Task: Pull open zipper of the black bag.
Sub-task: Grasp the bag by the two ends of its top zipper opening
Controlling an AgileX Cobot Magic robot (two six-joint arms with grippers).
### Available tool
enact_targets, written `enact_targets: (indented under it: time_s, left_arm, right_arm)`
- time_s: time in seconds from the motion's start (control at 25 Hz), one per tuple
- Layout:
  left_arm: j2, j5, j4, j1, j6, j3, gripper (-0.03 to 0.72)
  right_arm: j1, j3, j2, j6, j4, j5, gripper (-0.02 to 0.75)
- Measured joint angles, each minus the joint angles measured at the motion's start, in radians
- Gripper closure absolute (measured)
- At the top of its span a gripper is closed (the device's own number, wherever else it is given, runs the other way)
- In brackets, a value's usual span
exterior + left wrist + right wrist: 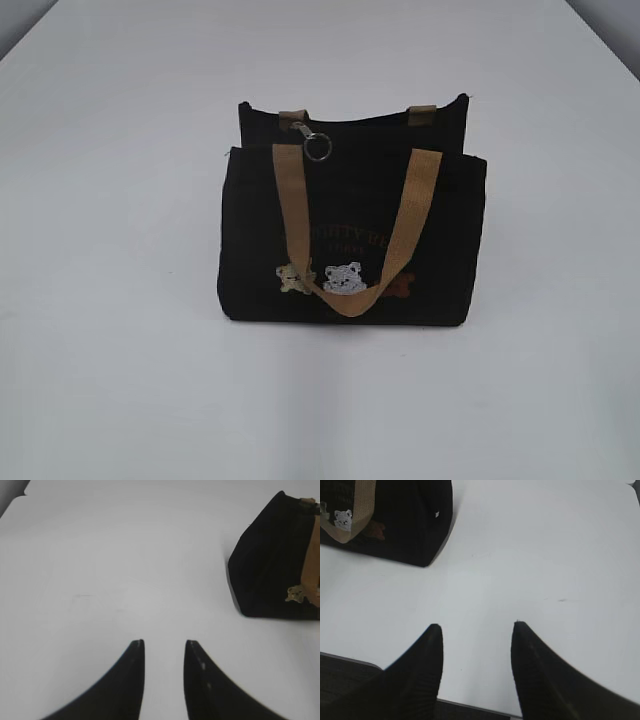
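Table [120, 380]: we see a plain white surface filling most of every view, and it carries the bag.
Black bag [352, 235]: we find it standing upright near the middle of the table in the exterior view, its front toward that camera; in the left wrist view it sits at the far right edge, in the right wrist view at the upper left corner.
Left gripper [164, 647]: we see its two dark fingers parted with bare table showing between them, nothing in them, well apart from the bag.
Right gripper [476, 630]: we see its jaws spread wider than the left pair, released and empty, hovering over the table's near edge and well apart from the bag.
Front handle [350, 240]: we see the tan webbing loop hanging down over the bag's front, its lowest part near the bottom edge.
Embroidered bears [343, 278]: we count a tan one, a white one and a brownish one in a row low on the front, under lettering we cannot read fully.
Zipper [316, 146]: we make out its silver pull and round ring at the bag's top, toward the left end by the rear handle's left strap; whether the line is closed we cannot tell.
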Motion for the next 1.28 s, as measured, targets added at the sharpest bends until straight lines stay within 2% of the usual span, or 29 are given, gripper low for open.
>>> enact_targets:
  time_s: [0.12, 0.2, 0.32, 0.44, 0.56, 0.68, 0.84, 1.0, 1.12, 1.2, 1.28]
  left_arm:
    - [0.048, -0.020, -0.061, -0.002, 0.043, -0.007, 0.475]
    - [0.146, -0.120, -0.194, -0.004, 0.168, -0.017, 0.448]
    - [0.384, -0.332, -0.482, -0.004, 0.547, -0.022, 0.384]
    - [0.670, -0.496, -0.837, -0.008, 1.039, -0.026, 0.353]
    - [0.982, -0.540, -1.191, -0.018, 1.556, -0.049, 0.345]
    - [1.224, -0.504, -1.415, -0.047, 1.856, -0.100, 0.338]
    - [1.441, -0.456, -1.495, -0.124, 2.021, -0.174, 0.307]
    - [1.584, -0.452, -1.507, -0.180, 2.053, -0.259, 0.278]
    - [1.691, -0.466, -1.534, -0.202, 2.058, -0.337, 0.276]
    - [1.744, -0.467, -1.545, -0.212, 2.058, -0.383, 0.334]
    - [1.778, -0.460, -1.548, -0.226, 2.058, -0.411, 0.477]
  right_arm:
    - [0.000, 0.000, 0.000, 0.000, 0.000, 0.000, 0.382]
    - [0.000, 0.000, 0.000, 0.000, 0.000, 0.000, 0.382]
    - [0.000, 0.000, 0.000, 0.000, 0.000, 0.000, 0.382]
    - [0.000, 0.000, 0.000, 0.000, 0.000, 0.000, 0.382]
    - [0.000, 0.000, 0.000, 0.000, 0.000, 0.000, 0.382]
    - [0.000, 0.000, 0.000, 0.000, 0.000, 0.000, 0.382]
    - [0.000, 0.000, 0.000, 0.000, 0.016, 0.000, 0.383]
    - [0.000, -0.018, 0.103, -0.015, 0.053, -0.043, 0.383]
    - [-0.001, -0.061, 0.341, -0.079, 0.105, -0.176, 0.383]
    - [-0.001, -0.103, 0.538, -0.163, 0.178, -0.290, 0.383]
    - [0.020, -0.185, 0.756, -0.304, 0.302, -0.371, 0.383]
